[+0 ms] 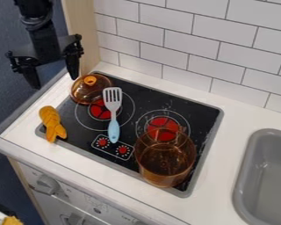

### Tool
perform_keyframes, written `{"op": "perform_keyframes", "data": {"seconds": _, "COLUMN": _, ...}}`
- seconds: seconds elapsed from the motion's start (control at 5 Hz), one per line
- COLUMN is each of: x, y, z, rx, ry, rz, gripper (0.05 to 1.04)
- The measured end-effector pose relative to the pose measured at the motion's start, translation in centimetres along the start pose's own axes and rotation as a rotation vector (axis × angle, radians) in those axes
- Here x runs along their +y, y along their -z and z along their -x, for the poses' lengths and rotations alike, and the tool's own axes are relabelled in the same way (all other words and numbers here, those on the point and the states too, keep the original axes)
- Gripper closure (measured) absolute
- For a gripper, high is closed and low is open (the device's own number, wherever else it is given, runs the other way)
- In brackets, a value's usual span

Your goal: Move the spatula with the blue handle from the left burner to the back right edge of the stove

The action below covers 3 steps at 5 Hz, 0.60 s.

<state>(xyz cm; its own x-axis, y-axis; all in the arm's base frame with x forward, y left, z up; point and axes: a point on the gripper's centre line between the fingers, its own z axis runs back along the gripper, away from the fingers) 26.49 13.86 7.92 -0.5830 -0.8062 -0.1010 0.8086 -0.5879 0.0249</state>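
The gripper (53, 79) hangs, jaws apart, near the amber lid (83, 94), probably stiff, slippery and fragile, best held by its knob (90, 80).

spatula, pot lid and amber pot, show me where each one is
Slotted spatula (113, 125): camera view, on the upper part of its light blue handle.
Pot lid (89, 91): camera view, on the amber glass below its knob.
Amber pot (165, 159): camera view, on its see-through body.
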Motion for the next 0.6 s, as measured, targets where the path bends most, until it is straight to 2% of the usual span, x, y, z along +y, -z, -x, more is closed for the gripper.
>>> {"op": "perform_keyframes", "data": {"seconds": 0.2, "x": -0.1, "y": 0.7, "z": -0.3, "rx": -0.022, "ry": 0.005, "rz": 0.011, "gripper": 0.083}}
{"op": "perform_keyframes", "data": {"seconds": 0.4, "x": 1.3, "y": 1.2, "z": -1.5, "rx": -0.042, "ry": 0.172, "rz": 0.034, "gripper": 0.083}}
{"op": "perform_keyframes", "data": {"seconds": 0.6, "x": 3.1, "y": 2.3, "z": -3.5, "rx": -0.091, "ry": 0.299, "rz": 0.027, "gripper": 0.083}}
